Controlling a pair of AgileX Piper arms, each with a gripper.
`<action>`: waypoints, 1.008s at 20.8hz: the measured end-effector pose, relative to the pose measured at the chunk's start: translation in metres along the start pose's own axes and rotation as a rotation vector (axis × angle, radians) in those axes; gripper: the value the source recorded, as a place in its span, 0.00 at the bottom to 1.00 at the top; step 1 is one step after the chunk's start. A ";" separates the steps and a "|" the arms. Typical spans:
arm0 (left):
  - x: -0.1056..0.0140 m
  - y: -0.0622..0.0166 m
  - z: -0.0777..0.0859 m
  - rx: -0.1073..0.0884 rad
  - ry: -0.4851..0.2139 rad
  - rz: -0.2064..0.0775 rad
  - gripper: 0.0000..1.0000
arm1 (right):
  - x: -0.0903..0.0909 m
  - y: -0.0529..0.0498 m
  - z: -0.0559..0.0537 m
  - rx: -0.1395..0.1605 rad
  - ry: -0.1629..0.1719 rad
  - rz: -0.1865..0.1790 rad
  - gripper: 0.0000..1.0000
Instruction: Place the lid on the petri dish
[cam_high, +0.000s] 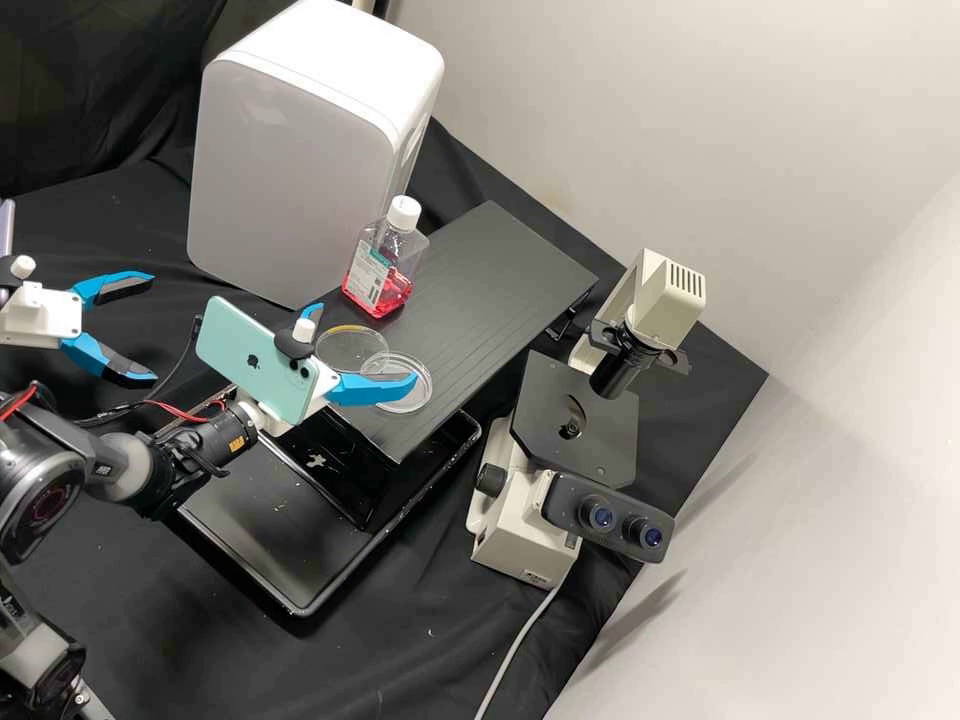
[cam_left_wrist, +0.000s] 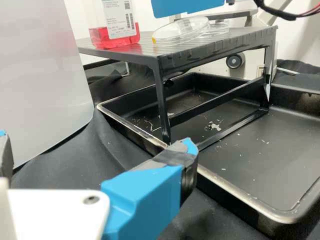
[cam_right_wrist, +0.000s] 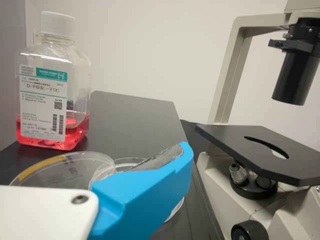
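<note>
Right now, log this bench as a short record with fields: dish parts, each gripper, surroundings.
dish parts: yellow-rimmed piece and second clear piece, side by side on the raised black platform; lid not on; which one is the lid is unclear
right gripper: open, one finger over the second clear piece
left gripper: open, off the platform, near the white box
surroundings: bottle of red liquid on the platform; microscope beside it; black tray beneath

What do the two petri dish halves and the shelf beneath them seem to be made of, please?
The yellow-marked petri dish half and the plain half look clear, glossy, probably plastic, possibly glass; the shelf shows through them. It is black, matte, finely ribbed: plastic or coated metal.
</note>
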 end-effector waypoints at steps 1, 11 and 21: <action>0.000 0.0000 0.000 0.000 0.000 0.000 1.00 | 0.001 -0.002 0.001 -0.001 -0.006 -0.005 1.00; 0.000 0.0000 0.000 0.000 0.000 0.000 1.00 | 0.005 -0.027 0.008 -0.050 -0.043 -0.067 1.00; 0.000 0.0000 0.000 0.000 0.000 0.000 1.00 | 0.005 -0.026 0.008 -0.051 -0.044 -0.058 1.00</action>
